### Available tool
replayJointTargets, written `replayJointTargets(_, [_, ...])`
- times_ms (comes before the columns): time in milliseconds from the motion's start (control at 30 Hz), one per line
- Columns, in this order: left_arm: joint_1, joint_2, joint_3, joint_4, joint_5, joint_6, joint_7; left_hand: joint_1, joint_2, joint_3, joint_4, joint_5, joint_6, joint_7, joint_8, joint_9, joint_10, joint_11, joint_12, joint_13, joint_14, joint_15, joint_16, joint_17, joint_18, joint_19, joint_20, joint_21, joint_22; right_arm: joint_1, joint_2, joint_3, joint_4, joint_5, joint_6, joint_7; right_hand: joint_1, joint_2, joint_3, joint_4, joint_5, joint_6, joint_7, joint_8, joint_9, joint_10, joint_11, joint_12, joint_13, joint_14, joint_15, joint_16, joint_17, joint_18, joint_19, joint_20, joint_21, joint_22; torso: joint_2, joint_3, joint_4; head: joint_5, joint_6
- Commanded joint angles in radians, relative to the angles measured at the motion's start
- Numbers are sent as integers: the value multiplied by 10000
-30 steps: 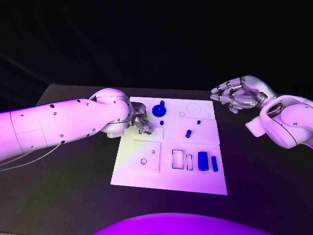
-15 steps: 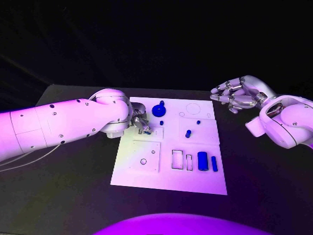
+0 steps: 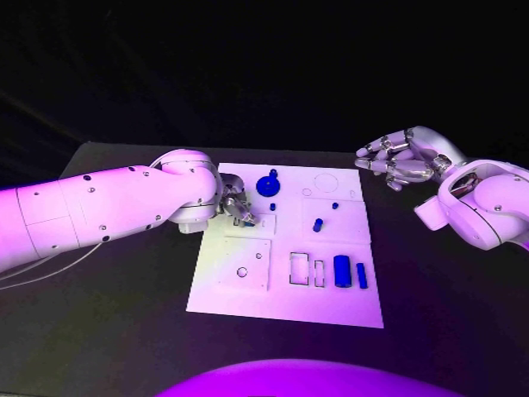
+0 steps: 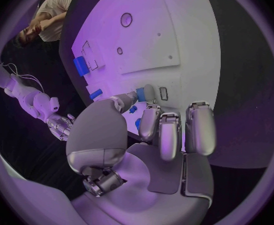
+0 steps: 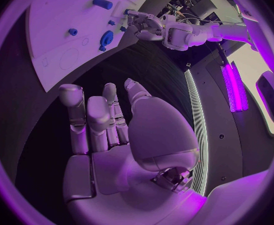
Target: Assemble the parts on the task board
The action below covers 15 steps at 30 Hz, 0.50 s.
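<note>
The white task board (image 3: 286, 285) lies in the middle of the black table. On it are a round blue part with a knob (image 3: 269, 185), small blue pegs (image 3: 318, 224) (image 3: 273, 208), and two blue cylinders lying flat. My left hand (image 3: 237, 207) is over the board's left edge and pinches a small blue part (image 4: 139, 94) between thumb and a fingertip (image 4: 148, 91), beside a small slot (image 4: 163, 93). My right hand (image 3: 396, 161) hovers off the board's far right corner, fingers (image 5: 90, 120) apart and holding nothing.
Empty cut-outs mark the board: a ring outline (image 3: 326, 183) at the far right, a round hole (image 3: 242, 271) and rectangular slots (image 3: 300, 269) nearer me. Bare black table (image 3: 110, 314) lies on both sides of the board.
</note>
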<state>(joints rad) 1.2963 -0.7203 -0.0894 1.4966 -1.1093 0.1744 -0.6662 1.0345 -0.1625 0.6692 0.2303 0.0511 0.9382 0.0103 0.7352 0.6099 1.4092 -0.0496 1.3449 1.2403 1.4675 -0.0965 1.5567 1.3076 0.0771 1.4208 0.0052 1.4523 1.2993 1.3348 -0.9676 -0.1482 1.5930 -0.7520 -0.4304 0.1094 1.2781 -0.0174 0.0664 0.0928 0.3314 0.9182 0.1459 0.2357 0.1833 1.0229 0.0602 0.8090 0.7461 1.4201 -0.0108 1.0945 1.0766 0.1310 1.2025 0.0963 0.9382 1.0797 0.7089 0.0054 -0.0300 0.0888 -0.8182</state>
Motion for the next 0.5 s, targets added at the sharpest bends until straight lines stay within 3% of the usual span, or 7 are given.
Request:
replayJointTargets(33, [-15,19,-11,-14,206,373,-199,-115,2,-4,93,61,6,53,-34,-17,58,-2,45,30,985,-41,40,2473,-200,62,19,61,23,-1,-2,5,3,-72,-8,25,-96,10,-1,73,36,-74,3,65,-9,70,14,-30,-6,82,-6,-25,15,120,52,14,-42,-9,-1,-3,6,-3,-8])
replayJointTargets(233, [-15,30,-11,-32,246,273,-231,-177,102,22,211,67,34,43,-34,-33,69,-9,56,50,985,-45,41,2475,-201,68,19,64,33,-1,0,5,-1,-72,-4,23,-90,10,2,72,43,-73,1,68,-9,70,12,-29,-9,83,-7,-27,16,119,57,13,-41,-7,-5,-2,0,7,4])
replayJointTargets(400, [-14,39,-10,-65,323,8,-263,-157,629,369,307,69,29,37,-36,-58,72,-18,54,62,986,-57,41,2476,-201,72,11,63,37,-1,2,5,-5,-72,4,20,-77,8,8,66,51,-72,-2,70,-10,70,10,-28,-14,86,-9,-28,19,122,54,12,-58,-19,-1,-3,-3,5,17])
replayJointTargets(500, [-14,43,-10,-75,399,-74,-255,-21,732,552,142,69,-4,33,-21,-51,64,-24,46,60,986,-63,40,2475,-200,72,6,60,35,-1,0,5,-6,-72,8,17,-77,8,8,66,51,-72,-2,70,-10,70,10,-28,-14,86,-9,-28,19,122,54,12,-58,-19,0,1,-4,9,18])
